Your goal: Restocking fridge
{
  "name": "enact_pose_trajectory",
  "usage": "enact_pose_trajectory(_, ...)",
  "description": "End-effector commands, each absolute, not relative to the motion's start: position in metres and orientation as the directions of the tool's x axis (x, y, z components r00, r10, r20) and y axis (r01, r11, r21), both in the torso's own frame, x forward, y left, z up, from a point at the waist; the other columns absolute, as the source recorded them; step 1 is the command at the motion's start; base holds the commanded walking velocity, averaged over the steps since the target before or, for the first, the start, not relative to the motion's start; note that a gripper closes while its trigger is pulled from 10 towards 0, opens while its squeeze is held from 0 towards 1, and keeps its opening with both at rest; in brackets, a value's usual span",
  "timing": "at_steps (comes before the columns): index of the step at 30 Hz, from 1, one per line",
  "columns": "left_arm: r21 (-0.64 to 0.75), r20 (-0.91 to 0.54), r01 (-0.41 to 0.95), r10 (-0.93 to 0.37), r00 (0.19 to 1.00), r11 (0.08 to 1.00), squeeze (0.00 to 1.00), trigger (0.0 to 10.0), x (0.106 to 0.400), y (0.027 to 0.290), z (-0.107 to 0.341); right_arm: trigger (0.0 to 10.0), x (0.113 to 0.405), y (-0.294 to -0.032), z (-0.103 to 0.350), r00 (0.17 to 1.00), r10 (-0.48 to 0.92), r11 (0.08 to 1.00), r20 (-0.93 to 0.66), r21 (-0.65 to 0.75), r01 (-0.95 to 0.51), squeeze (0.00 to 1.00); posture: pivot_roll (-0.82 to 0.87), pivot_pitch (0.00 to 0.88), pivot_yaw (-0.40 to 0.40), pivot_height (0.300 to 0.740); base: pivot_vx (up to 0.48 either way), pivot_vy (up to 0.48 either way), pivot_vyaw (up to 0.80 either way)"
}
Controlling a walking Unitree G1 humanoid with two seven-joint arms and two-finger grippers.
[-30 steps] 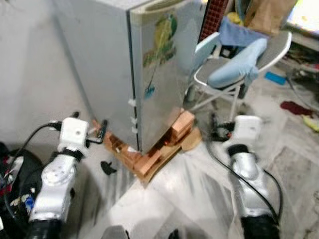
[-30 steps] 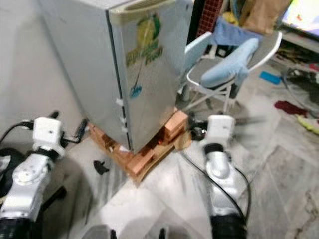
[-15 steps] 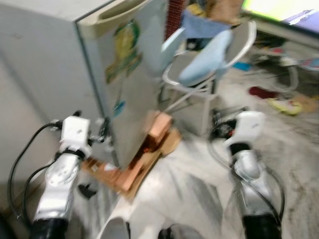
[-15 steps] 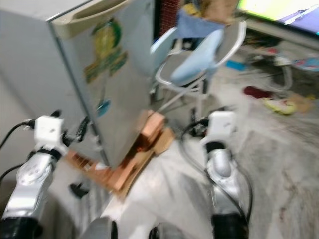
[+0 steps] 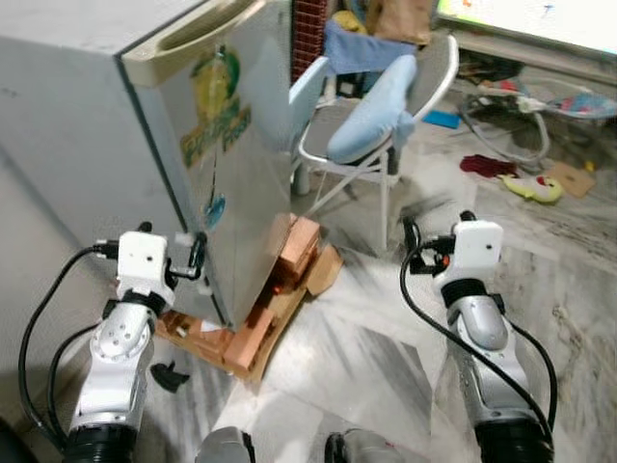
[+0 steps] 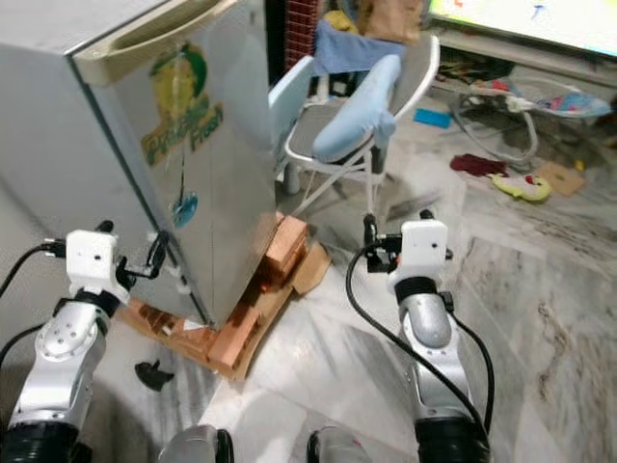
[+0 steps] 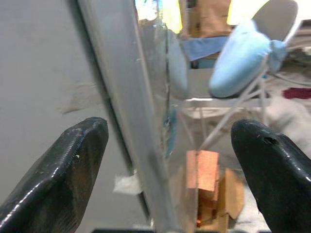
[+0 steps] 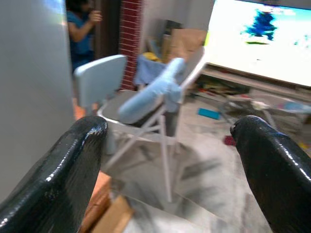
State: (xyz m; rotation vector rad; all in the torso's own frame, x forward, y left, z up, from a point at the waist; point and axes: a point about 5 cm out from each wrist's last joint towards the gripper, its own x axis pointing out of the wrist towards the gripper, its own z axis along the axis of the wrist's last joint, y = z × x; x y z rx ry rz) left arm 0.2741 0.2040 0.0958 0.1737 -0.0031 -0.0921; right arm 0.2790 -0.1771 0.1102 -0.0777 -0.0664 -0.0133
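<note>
Grey steel filled the upper left of the left eye frame: the small fridge point(image 5: 154, 145), door shut, stood on a stack of bricks point(image 5: 260, 309) with a fruit sticker point(image 5: 217, 106) on the door point(image 5: 231, 154) and a recessed handle strip point(image 5: 193, 34) along its top edge. No goods to stock were visible.

At the lower left of that frame the left claw point(image 5: 193, 258) hung just beside the door's lower corner, near the seam between door and cabinet. In its wrist view the fingers point(image 7: 63, 170) stood spread wide, with the door edge point(image 7: 131, 107) running between them, untouched. The right claw point(image 6: 371, 241) was held right of centre in the right eye frame, well apart from the fridge and pointing towards a folding chair point(image 5: 376, 135) with a blue cushion; its fingers point(image 8: 63, 165) were likewise spread wide and held nothing.

By my reading, the step in hand was opening the door. To do it well, the robot would likely need to face the door squarely, raise a claw to the handle strip at the top rather than the low corner, hook a finger behind the lip, and pull along the door's arc. A gentle pull seemed wise, since the fridge sat on loose bricks and might rock.
</note>
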Motion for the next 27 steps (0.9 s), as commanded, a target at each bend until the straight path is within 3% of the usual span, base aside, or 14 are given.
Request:
enact_pose_trajectory(1, 0.19, 0.011, 0.101, -0.105, 0.994, 0.977, 0.0, 10.0, 0.275, 0.204, 0.1, 10.0, 0.279, -0.177, 0.116, 0.996, -0.008, 0.996, 0.085, -0.083, 0.015, 0.0, 0.0, 0.067, -0.032, 0.74, 0.0, 0.0, 0.0)
enact_pose_trajectory(14, 0.185, 0.03, 0.128, -0.136, 0.99, 0.974, 0.0, 10.0, 0.279, 0.2, 0.105, 10.0, 0.277, -0.175, 0.116, 0.996, -0.005, 0.996, 0.086, -0.091, 0.013, 0.0, 0.0, 0.082, -0.032, 0.74, 0.0, 0.0, 0.0)
enact_pose_trajectory(20, 0.153, 0.059, 0.148, -0.159, 0.986, 0.977, 0.0, 10.0, 0.295, 0.197, 0.113, 10.0, 0.275, -0.173, 0.117, 0.997, 0.002, 0.996, 0.077, -0.085, 0.004, 0.0, -0.01, 0.095, -0.038, 0.74, 0.0, 0.0, 0.0)
enact_pose_trajectory(27, 0.202, 0.079, 0.073, -0.091, 0.993, 0.977, 0.0, 10.0, 0.316, 0.207, 0.122, 10.0, 0.269, -0.17, 0.12, 0.997, 0.007, 0.997, 0.078, -0.083, 0.0, 0.0, -0.04, 0.109, -0.034, 0.74, 0.0, 0.0, 0.0)
